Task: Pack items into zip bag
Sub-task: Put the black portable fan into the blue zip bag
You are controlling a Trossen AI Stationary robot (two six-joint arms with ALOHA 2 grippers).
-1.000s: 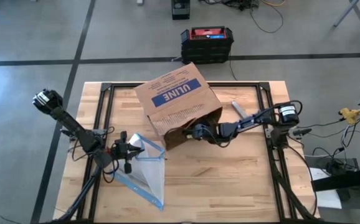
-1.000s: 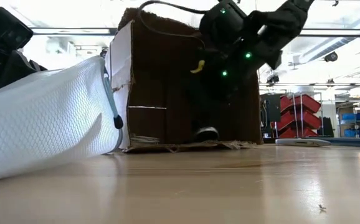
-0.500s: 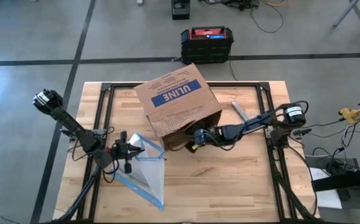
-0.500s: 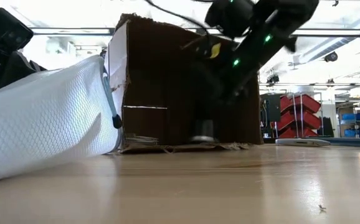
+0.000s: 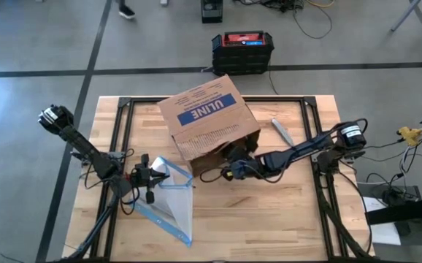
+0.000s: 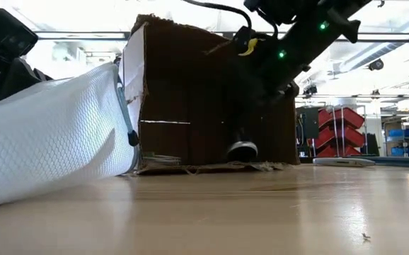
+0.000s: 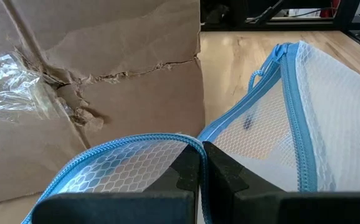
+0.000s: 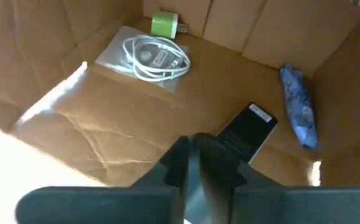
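The zip bag [image 5: 173, 196], white mesh with a blue zip, stands propped at the table's near left, its mouth open toward the cardboard box [image 5: 207, 117]; its lower edge rests on the table [image 6: 20, 191]. My left gripper [image 7: 202, 149] is shut on the bag's rim. The box lies on its side, and my right gripper [image 8: 191, 146], fingers together, reaches into its mouth [image 5: 229, 172]. On the box floor lie items: a black flat device [image 8: 250, 124], a blue packet [image 8: 298, 106], a bagged white cable [image 8: 154, 56] and a green plug [image 8: 164, 23]. My left gripper pinches the blue zip edge [image 7: 167, 140] on one side of the bag's open mouth between its two fingers, which come in roughly level. That rim is held up off the table; the other zip edge [image 7: 289, 106] curves away freely. My right gripper's fingertips hide the black device's near end [image 8: 230, 144]; I cannot tell whether they touch it.
Black frame rails [image 5: 123, 131] run along the table's left and right sides. A pale flat tool [image 5: 280, 131] lies right of the box. Bare wood [image 5: 269, 219] stretches across the near right. Beyond the far edge stands a black and red case [image 5: 242, 51].
My right gripper has swung a little toward the table's near edge at the box mouth and tipped closer to level. The left gripper and the bag have kept still.
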